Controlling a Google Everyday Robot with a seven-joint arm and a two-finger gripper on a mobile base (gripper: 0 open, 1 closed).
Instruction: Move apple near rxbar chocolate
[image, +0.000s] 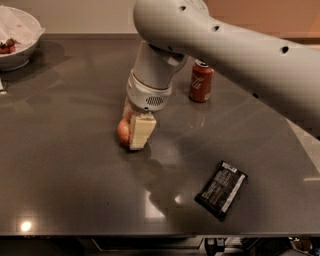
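The apple (122, 132) is red with yellowish patches and rests on the dark table left of centre. Most of it is hidden behind my gripper (136, 134), which has come down right at the apple and covers its right side. The rxbar chocolate (221, 189) is a flat black wrapped bar with pale lettering. It lies flat at the front right of the table, well apart from the apple and the gripper.
A red soda can (201, 80) stands upright behind and to the right of the gripper. A white bowl (20, 40) with red pieces in it sits at the far left corner. My big white arm (240, 55) spans the upper right. The table's front edge (150, 234) runs along the bottom.
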